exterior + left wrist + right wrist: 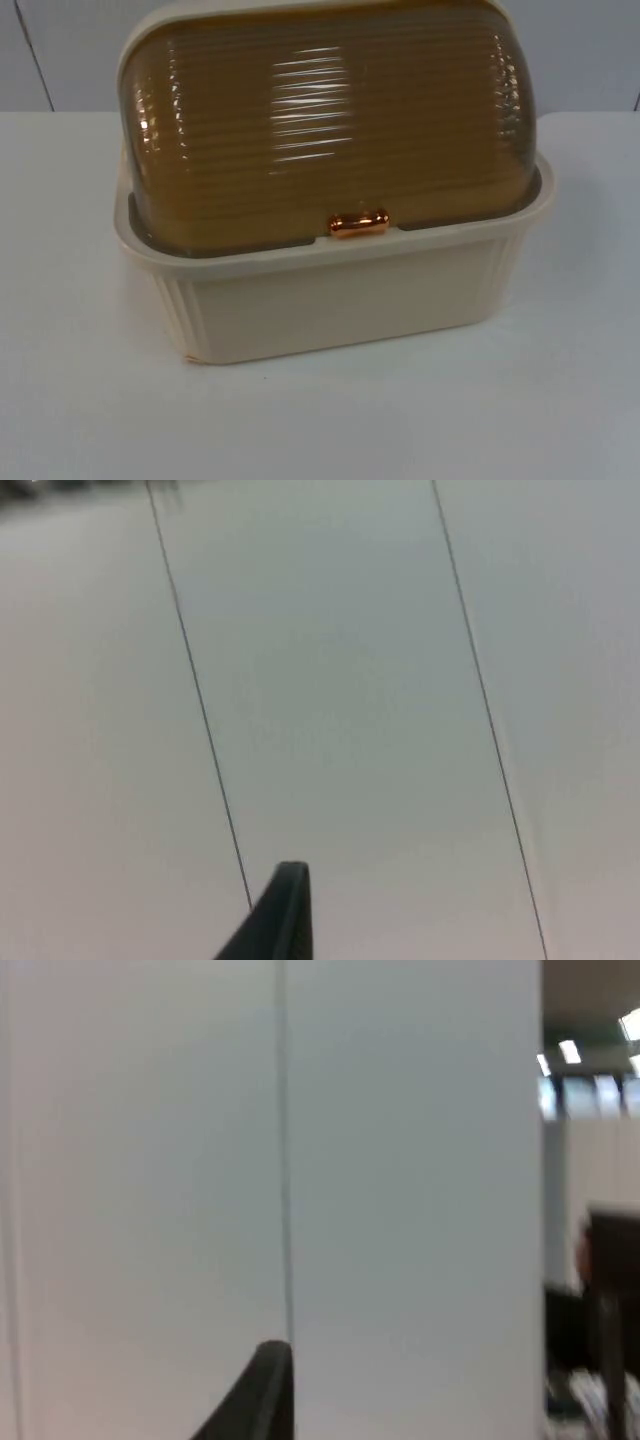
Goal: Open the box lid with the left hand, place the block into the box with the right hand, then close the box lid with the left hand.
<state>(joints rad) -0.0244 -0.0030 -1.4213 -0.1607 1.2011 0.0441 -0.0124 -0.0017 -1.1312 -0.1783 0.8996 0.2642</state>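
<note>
1. Nearest the camera in the left wrist view is a black fingertip of the left gripper (283, 912), facing the grey partition wall (330, 680); I cannot tell how far it is open, and nothing shows in its grasp.
2. The right gripper (262, 1390) likewise shows one fingertip against the wall; its opening cannot be told, and nothing shows in its hold.
3. The box (340, 290), cream with ribbed sides, stands on the white table (80, 400) near the middle, its brown ribbed lid (330, 120) shut.
4. The step in hand looks to be opening the lid. I would bring the left gripper down to the small copper handle (359, 224) at the lid's near edge, grip it squarely, and follow the lid's arc up and back.
5. The block cannot be made out; the box's far top edge is cut off.
</note>
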